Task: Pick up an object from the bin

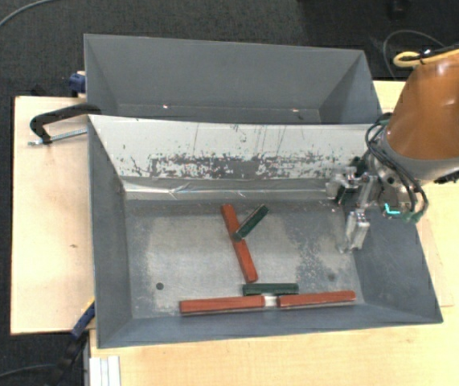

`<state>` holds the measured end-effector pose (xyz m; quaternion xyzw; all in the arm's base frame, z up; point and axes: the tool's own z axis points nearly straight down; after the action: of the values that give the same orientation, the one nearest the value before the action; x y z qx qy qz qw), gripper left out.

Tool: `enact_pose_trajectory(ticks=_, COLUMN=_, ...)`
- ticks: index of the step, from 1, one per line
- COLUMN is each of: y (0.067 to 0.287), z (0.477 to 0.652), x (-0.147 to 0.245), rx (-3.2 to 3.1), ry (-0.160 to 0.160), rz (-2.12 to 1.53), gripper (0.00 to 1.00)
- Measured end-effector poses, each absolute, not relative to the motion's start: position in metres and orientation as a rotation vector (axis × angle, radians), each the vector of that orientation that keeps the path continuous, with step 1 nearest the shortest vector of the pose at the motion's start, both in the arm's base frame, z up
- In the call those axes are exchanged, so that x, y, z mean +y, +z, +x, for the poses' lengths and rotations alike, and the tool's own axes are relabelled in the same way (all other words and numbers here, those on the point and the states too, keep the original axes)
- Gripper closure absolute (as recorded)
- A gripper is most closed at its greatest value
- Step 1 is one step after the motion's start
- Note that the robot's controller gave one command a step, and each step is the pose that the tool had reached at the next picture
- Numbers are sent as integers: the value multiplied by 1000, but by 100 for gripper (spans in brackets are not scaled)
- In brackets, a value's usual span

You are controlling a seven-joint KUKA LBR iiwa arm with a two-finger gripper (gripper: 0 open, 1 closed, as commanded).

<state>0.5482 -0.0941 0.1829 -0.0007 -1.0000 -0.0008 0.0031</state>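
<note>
My gripper hangs over the right side of the bin, close to the right wall and above the floor. Nothing shows in it. Nearest to it, along the front wall, lies a red-brown bar. Left of that bar a short dark green bar lies flat, and a long red-brown bar runs on towards the left. One more red-brown bar lies on a slant in the middle. A small green bar leans across it.
All the loose things sit in the middle and front of the bin floor. The orange-covered arm comes in over the right rim. The far left of the floor is bare apart from a small dark spot.
</note>
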Motion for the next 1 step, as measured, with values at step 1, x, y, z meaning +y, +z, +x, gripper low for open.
enact_pose_trajectory(ticks=1, y=125, z=524, x=-49, rx=-3128, ry=-2, rz=292, gripper=0)
